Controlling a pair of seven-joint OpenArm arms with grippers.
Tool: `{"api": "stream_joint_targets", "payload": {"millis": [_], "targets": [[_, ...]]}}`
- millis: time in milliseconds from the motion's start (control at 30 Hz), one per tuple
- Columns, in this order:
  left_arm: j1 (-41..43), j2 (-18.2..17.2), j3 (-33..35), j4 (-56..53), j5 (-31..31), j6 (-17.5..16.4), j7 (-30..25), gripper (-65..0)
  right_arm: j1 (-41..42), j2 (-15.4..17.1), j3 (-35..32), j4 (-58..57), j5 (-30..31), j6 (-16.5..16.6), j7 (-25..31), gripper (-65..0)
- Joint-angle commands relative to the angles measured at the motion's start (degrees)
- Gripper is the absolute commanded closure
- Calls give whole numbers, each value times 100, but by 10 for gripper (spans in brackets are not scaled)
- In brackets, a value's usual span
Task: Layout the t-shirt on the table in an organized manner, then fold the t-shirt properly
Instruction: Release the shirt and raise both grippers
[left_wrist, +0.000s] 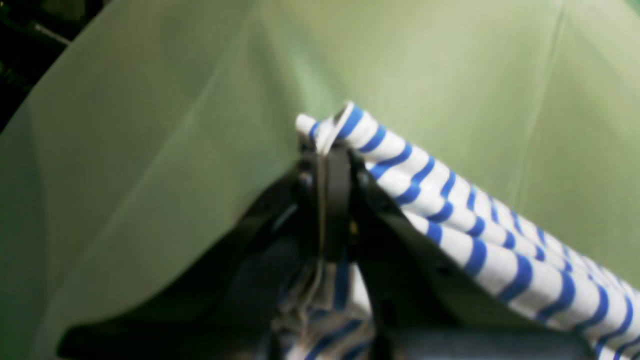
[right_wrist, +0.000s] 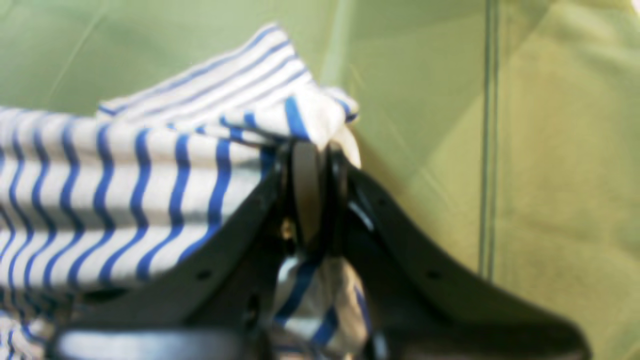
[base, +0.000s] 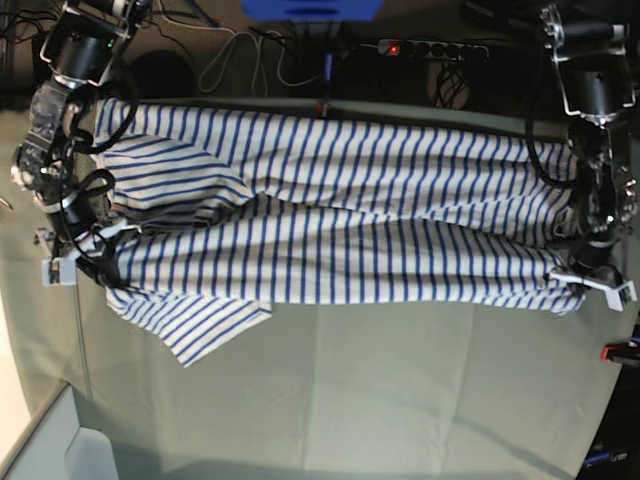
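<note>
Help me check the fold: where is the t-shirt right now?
In the base view the t-shirt stretches across the table's far half, pinched between the right claw at the left and the left claw at the right.

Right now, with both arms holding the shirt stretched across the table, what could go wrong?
1. The left gripper pinches only a thin edge of the t-shirt; it may slip out under more pull.
2. A sleeve hangs loose near the right gripper and may fold under when the cloth is laid on the table.
</note>
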Motion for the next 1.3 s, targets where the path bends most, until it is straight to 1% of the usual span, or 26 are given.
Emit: {"api": "stream_joint_targets", "payload": {"millis": [0, 67, 200, 233, 333, 467, 833, 1000, 1033, 1067, 1200, 1267], "targets": [[-60, -91, -60, 156, 32, 42, -156, 0, -38, 69, 18, 157, 115, 19, 171, 0], [72, -65, -68, 262, 23, 42, -147, 0, -179, -10, 35, 281, 203, 19, 171, 0], [503, 58, -174, 684, 23, 42, -156, 0, -592, -10, 18, 430, 475, 19, 171, 0], [600, 76, -253, 754, 23, 42, -138, 0, -671, -10, 9, 430, 502, 19, 180, 0], [776, 287, -438, 833, 32, 42, -121, 0, -908, -10, 0, 421, 510, 19, 180, 0], [978, 348, -693, 816, 32, 34, -121, 0, -1110, -28, 0, 421, 519, 19, 180, 0], [1206, 357, -719, 859, 23, 34, -112, 0, -1304, -10, 0, 430, 475, 19, 136, 0], [1268, 515, -719, 816, 23, 34, -112, 0, -1313, -19, 0, 421, 475, 19, 127, 0], [1268, 515, -719, 816, 23, 34, -112, 0, -1313, -19, 0, 421, 475, 19, 127, -10], [1268, 515, -701, 816, 23, 34, -112, -1, -1313, -19, -9, 421, 475, 19, 127, -40], [1285, 480, -684, 877, 23, 34, -86, -3, -1313, -10, 27, 430, 475, 19, 127, -193], [1365, 471, -719, 1044, 23, 34, 143, -29, -1313, -1, 35, 439, 484, 19, 153, -250]]}}
